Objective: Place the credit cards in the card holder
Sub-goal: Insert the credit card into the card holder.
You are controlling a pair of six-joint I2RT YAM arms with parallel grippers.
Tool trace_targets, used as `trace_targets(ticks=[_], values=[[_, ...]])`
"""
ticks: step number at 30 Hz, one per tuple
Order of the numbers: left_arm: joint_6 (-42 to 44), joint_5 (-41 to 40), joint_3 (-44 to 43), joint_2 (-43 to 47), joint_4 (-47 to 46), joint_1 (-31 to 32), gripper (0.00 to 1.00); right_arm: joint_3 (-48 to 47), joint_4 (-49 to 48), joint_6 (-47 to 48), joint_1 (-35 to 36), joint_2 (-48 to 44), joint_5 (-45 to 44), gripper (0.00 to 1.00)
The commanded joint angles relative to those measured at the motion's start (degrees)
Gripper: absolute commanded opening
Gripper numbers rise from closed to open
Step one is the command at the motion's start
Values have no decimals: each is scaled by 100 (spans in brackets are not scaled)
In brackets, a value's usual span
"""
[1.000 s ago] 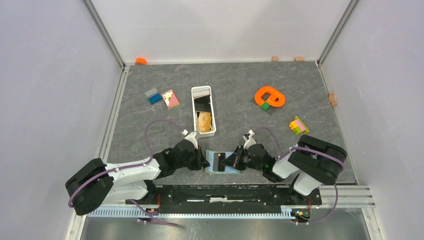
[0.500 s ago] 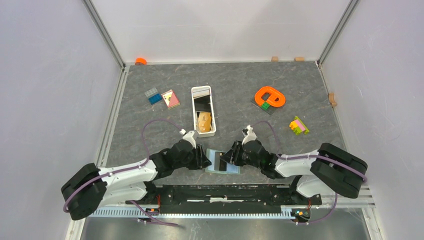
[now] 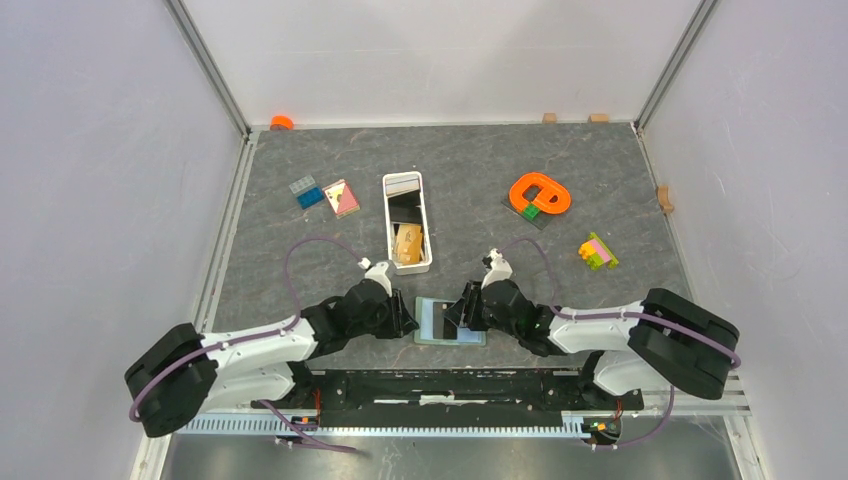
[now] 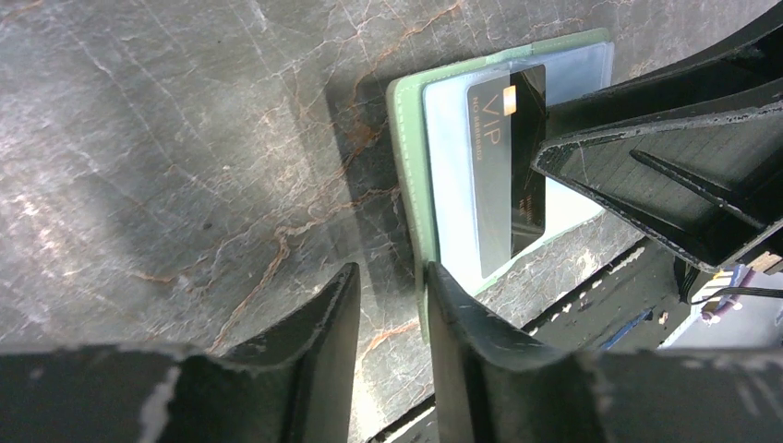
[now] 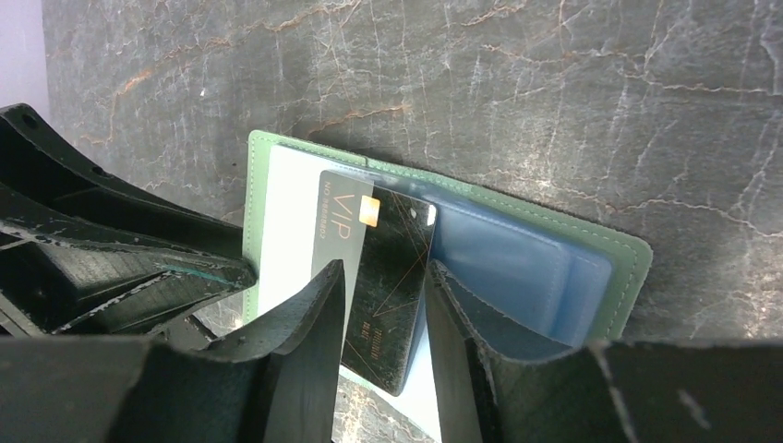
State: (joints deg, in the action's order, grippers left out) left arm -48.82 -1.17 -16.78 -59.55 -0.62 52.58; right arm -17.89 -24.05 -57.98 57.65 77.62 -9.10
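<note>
Sage-green on the outside and pale blue inside, the card holder (image 3: pixel 462 333) is laid open and flat on the grey marbled worktop (image 3: pixel 600 170), near its front edge and between the 2 arms. 1 black card (image 5: pixel 388 221), marked VIP in gold, lies flat on the pale inner panel; 1 end appears to be tucked under a clear sleeve. The left end effector (image 4: pixel 388 277) is positioned at the left rim of the card holder, its fingers set slightly apart with nothing clamped between them. The right end effector (image 5: pixel 383 268) is positioned low over the black card, its fingers likewise parted and clamped on nothing. 1 tan card (image 3: pixel 408 244) is seen in the long white tray (image 3: pixel 386 220) beyond the card holder.
</note>
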Motion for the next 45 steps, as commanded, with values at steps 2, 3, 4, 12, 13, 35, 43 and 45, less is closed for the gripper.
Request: trace_targets(ticks=[2,3,4,12,13,35,43,45], values=[[197,266,-195,-445,-718,-16,33,-121,489,160,52,209,-141,41],[191,326,-195,-522,-799,-11,29,-134,481,156,62,217,-137,40],[182,381,-199,-608,-883,-11,26,-153,468,159,71,226,-137,39],[87,656,-203,-889,-1303,-15,8,-307,284,101,157,424,25,33],[83,669,-195,-907,-1325,-11,8,-329,272,85,177,452,37,33],[109,711,-348,-860,-1122,-19,16,-407,362,-680,385,37,-314,30],[672,259,-931,189,608,-295,69,-387,1009,656,383,-1164,-1484,63],[903,294,-1212,358,1119,-517,75,-545,1288,976,372,-1353,-1705,70]])
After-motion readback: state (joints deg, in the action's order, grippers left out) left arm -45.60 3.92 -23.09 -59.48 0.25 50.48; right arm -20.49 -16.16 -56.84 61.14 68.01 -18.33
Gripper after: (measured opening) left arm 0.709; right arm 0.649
